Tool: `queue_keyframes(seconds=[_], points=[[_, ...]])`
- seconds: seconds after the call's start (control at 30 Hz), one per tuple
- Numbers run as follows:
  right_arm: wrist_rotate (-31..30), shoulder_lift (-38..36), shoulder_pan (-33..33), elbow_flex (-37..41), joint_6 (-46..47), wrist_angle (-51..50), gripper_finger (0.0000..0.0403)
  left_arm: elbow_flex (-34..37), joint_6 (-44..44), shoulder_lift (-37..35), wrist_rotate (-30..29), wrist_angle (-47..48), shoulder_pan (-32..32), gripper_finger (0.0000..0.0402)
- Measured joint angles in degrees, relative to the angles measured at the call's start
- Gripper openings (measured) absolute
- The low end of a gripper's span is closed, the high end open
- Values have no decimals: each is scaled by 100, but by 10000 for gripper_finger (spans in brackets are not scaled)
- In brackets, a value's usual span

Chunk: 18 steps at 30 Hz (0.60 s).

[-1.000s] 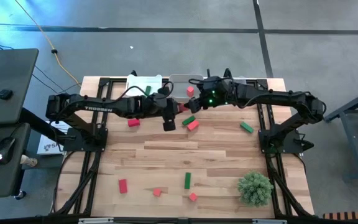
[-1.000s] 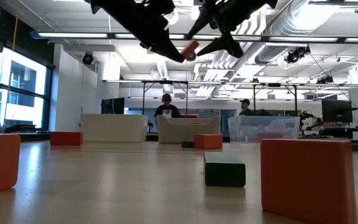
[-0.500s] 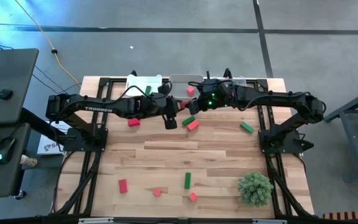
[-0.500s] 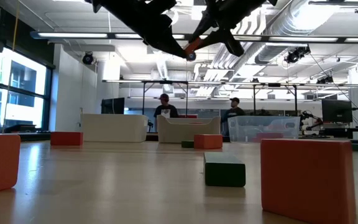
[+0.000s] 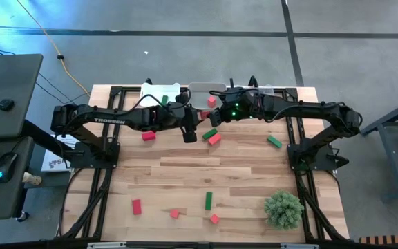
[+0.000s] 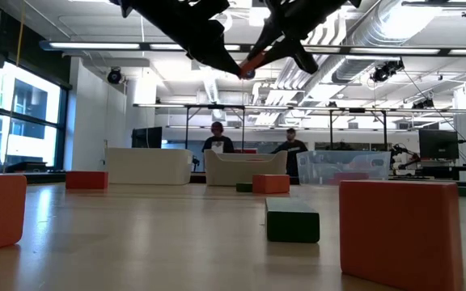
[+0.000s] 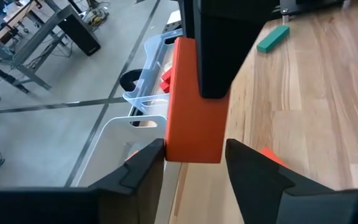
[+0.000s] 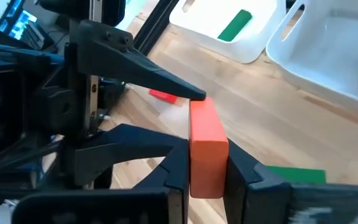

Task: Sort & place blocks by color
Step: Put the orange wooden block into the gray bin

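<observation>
High view: both arms meet above the table, just in front of the middle tray [image 5: 206, 88], block visible there.

Right wrist: right gripper [image 8: 207, 163] clamped on the orange-red block [image 8: 206, 146].

Left wrist: left gripper [image 7: 194, 155] now slack around it, released since a second ago.

Black arms, white TROSSEN lettering, green LED, wedge-shaped fingers [image 8: 166, 81].
</observation>
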<state>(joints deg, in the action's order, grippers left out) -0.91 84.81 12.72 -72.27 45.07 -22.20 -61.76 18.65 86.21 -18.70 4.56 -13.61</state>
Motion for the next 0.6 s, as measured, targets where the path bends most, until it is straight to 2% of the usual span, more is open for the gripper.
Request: queue_keyframes(seconds=[0.17, 0.3, 0.43, 0.6], points=[[1, 1, 200, 0, -246, -54, 36, 0, -57, 0, -74, -1, -44, 185], [-61, 1, 494, 0, -529, -157, 41, 0, -294, 0, -456, 9, -147, 195], [-62, 1, 828, 0, -1021, -208, 38, 0, -352, 0, -781, 11, -316, 196], [-246, 1, 1327, 0, -1691, -128, 39, 0, -552, 0, -769, 13, -455, 194]])
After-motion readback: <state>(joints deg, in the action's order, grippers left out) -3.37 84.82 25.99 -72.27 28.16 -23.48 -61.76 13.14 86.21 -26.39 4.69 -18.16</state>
